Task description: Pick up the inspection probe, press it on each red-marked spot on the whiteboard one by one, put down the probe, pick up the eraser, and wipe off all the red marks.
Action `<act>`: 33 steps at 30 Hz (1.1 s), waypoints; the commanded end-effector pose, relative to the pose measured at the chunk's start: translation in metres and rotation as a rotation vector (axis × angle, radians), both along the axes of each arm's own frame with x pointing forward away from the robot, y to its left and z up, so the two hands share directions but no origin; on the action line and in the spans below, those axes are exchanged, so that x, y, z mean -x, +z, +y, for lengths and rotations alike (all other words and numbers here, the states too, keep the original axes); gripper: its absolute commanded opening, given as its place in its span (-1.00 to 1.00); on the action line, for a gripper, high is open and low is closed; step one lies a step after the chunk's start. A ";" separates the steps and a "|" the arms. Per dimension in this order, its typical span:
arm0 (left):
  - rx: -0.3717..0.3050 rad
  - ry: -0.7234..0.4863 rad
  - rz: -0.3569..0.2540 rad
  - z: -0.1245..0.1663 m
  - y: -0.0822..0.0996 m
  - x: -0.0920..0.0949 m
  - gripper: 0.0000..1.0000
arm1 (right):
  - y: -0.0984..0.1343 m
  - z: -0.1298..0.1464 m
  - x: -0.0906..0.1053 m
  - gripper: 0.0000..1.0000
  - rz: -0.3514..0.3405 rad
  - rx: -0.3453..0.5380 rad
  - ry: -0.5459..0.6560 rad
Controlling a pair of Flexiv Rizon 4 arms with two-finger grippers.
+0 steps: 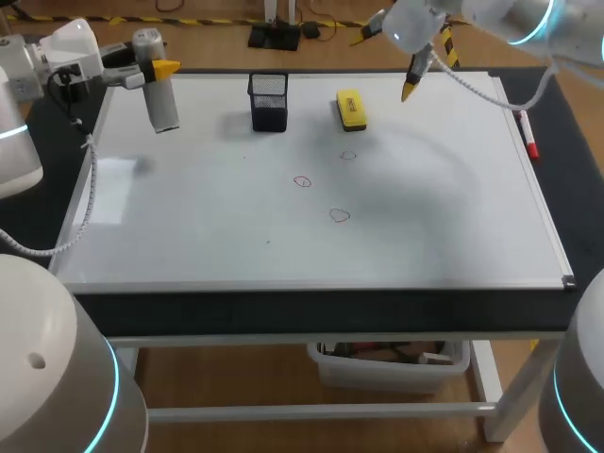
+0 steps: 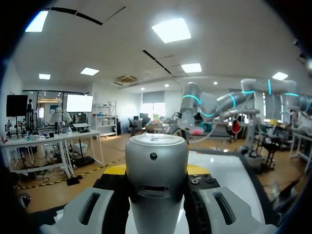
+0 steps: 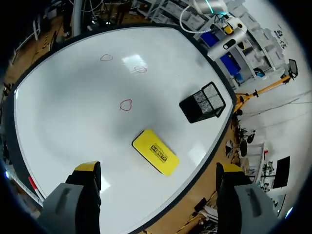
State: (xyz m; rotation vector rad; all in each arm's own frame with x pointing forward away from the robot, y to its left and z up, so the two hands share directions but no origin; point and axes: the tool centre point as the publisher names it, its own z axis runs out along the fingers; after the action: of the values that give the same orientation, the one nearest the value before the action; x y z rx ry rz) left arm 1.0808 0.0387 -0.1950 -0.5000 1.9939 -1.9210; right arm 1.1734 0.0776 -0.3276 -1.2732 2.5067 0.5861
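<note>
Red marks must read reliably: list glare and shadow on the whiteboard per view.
Head view: a pale glare patch lies on the white rectangular whiteboard near its left edge, clear of the three red-outlined marks; a soft grey shadow spreads to their right. Right wrist view: a bright reflection sits beside one red mark. Left wrist view: the board barely shows behind the silver cylindrical probe.
</note>
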 end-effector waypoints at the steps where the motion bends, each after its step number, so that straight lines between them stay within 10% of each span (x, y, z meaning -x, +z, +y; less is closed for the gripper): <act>1: 0.002 0.000 -0.004 0.000 0.000 0.000 -1.00 | -0.020 0.009 -0.014 1.00 0.126 0.201 0.268; 16: 0.002 0.000 -0.004 0.000 0.000 0.000 -1.00 | -0.052 0.015 -0.001 1.00 -0.070 0.317 0.648; 33: 0.002 0.000 -0.004 0.000 0.000 0.000 -1.00 | -0.070 0.034 0.005 1.00 -0.094 0.339 0.727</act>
State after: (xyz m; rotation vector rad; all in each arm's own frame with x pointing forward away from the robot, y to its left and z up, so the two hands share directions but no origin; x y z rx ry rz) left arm 1.0807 0.0388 -0.1949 -0.5002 1.9943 -1.9208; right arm 1.1676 0.1071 -0.3961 -2.2640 2.0575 0.2640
